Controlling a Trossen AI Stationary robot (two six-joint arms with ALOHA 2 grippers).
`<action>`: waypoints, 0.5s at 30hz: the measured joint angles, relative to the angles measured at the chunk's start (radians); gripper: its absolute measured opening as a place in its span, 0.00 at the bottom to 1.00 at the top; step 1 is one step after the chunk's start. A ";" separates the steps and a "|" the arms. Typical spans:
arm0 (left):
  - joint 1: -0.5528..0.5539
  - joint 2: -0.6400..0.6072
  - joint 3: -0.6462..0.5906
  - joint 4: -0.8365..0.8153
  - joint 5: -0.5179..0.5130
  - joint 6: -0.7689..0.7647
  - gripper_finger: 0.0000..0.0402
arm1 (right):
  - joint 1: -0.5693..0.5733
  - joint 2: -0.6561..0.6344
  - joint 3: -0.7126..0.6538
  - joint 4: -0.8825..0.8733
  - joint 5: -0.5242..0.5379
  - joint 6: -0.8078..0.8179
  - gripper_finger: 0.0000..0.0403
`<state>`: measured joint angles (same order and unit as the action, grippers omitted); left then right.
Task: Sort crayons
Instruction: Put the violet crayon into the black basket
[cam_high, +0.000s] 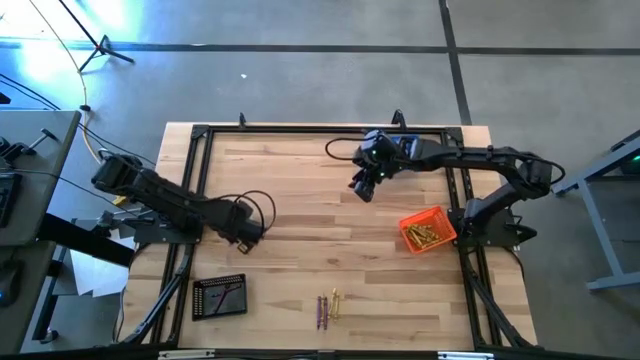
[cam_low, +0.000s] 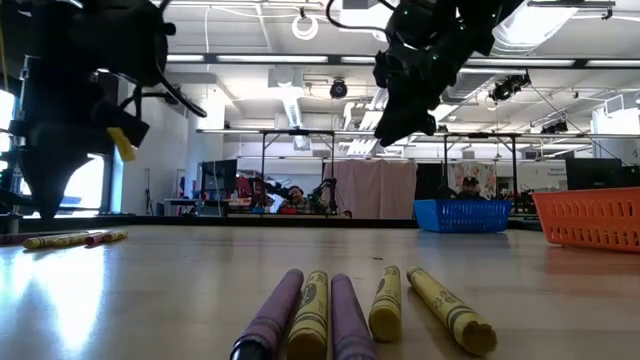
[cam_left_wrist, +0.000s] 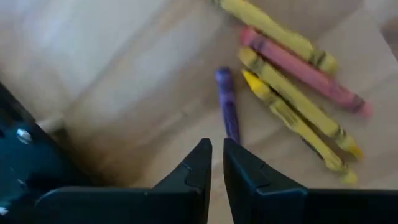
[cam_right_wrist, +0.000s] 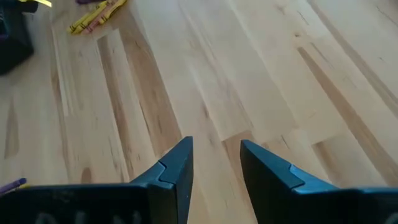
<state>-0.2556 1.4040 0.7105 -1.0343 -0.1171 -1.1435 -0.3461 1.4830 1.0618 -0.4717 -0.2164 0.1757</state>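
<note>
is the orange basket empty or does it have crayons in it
Not empty. In the high view the orange basket, near the right arm's base, holds a pile of yellow crayons. How many cannot be told.

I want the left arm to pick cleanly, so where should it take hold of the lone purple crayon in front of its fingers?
Grip the purple crayon around its mid-length, one finger on each long side, coming straight down from above. It lies flat on the table, slightly apart from the yellow and red crayons, so there is probably room. The left gripper looks too narrow and should widen first.
</note>
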 joint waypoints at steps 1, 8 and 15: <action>-0.015 0.000 0.000 0.003 0.008 -0.015 0.08 | 0.004 0.000 0.000 0.000 0.003 0.000 0.29; -0.089 0.000 0.000 0.017 0.001 -0.094 0.08 | 0.009 0.000 0.000 0.000 0.005 0.007 0.29; -0.126 0.000 0.000 0.100 -0.004 -0.021 0.08 | 0.009 0.000 0.000 0.000 0.005 0.005 0.29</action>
<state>-0.3816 1.4040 0.7105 -0.9346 -0.1206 -1.1644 -0.3374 1.4830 1.0618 -0.4717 -0.2111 0.1811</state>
